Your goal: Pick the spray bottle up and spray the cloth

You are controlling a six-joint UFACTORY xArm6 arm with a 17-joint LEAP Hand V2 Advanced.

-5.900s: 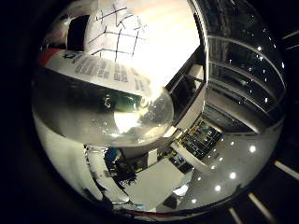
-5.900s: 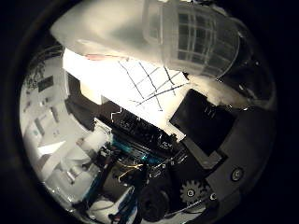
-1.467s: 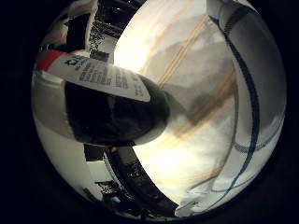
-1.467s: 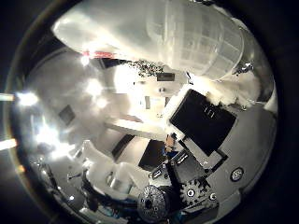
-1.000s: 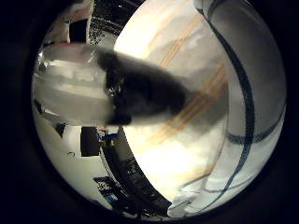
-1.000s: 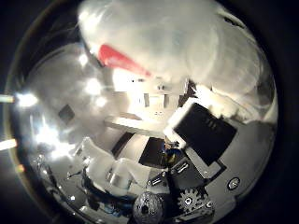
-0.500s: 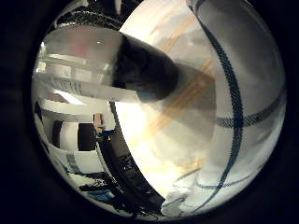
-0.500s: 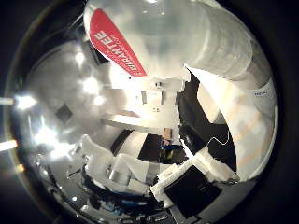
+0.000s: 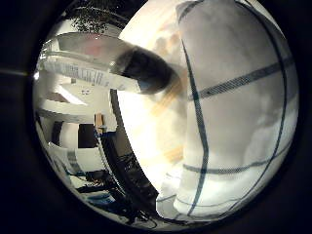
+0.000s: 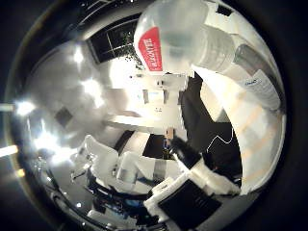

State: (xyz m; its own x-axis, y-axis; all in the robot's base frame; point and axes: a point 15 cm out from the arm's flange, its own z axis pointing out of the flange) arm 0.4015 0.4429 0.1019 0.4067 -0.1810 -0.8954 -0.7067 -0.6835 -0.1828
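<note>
Translucent plastic fills much of both palm views: the spray bottle (image 10: 192, 38) (red label patch on its pale body) sits close against the palm, above the light wooden tabletop (image 9: 151, 131). White and black parts of the robot hand (image 10: 187, 192) show, but whether its fingers curl round the bottle I cannot tell. A white cloth (image 9: 234, 112) with dark grid lines lies on the tabletop, reaching its edge

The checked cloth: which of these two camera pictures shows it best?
The little finger side palm view shows it best: the white cloth with dark grid lines fills much of that picture, lying on the pale wooden table, beyond the spray bottle. In the thumb side palm view I cannot make out the cloth.
</note>
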